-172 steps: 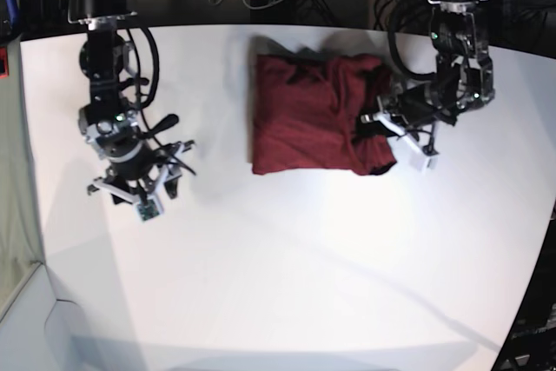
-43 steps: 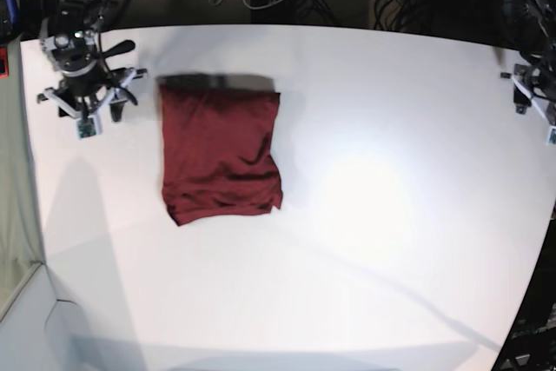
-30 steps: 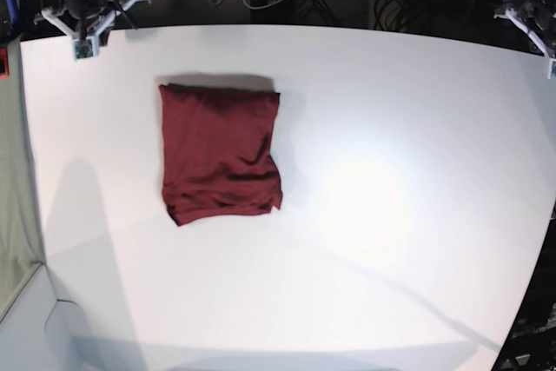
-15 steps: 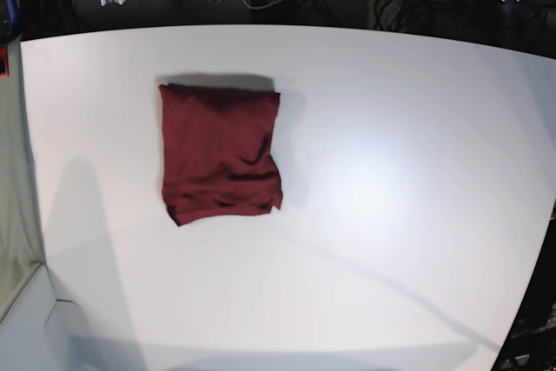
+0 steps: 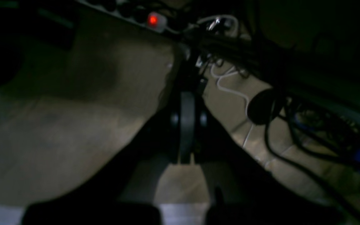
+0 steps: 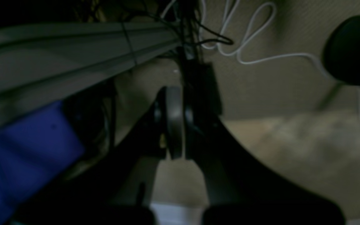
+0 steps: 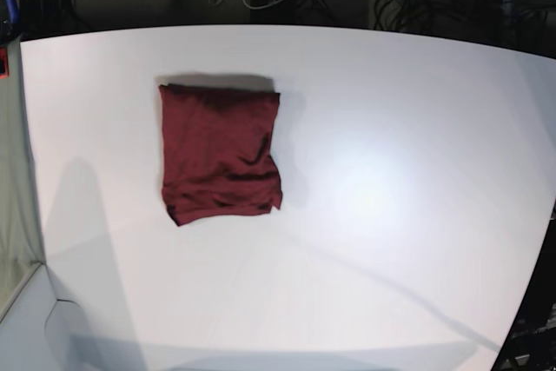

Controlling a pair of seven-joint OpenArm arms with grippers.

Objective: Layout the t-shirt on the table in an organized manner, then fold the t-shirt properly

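- My left gripper (image 5: 186, 131) has its jaws pressed together on nothing, pointing at floor and cables (image 5: 292, 131).
- My right gripper (image 6: 173, 125) is likewise closed and empty, up off the table (image 7: 391, 215).
- The t-shirt (image 7: 221, 152) lies as a compact folded rectangle on the table, toward the right arm's side.
- I judge the fold finished; the best thing now is to park both arms without brushing the cloth.
- No brand, label or writing is readable anywhere.

The t-shirt (image 7: 221, 154) is soft, matt maroon cloth with light creases — the worktop (image 7: 391, 171) is smooth, white, faintly glossy.
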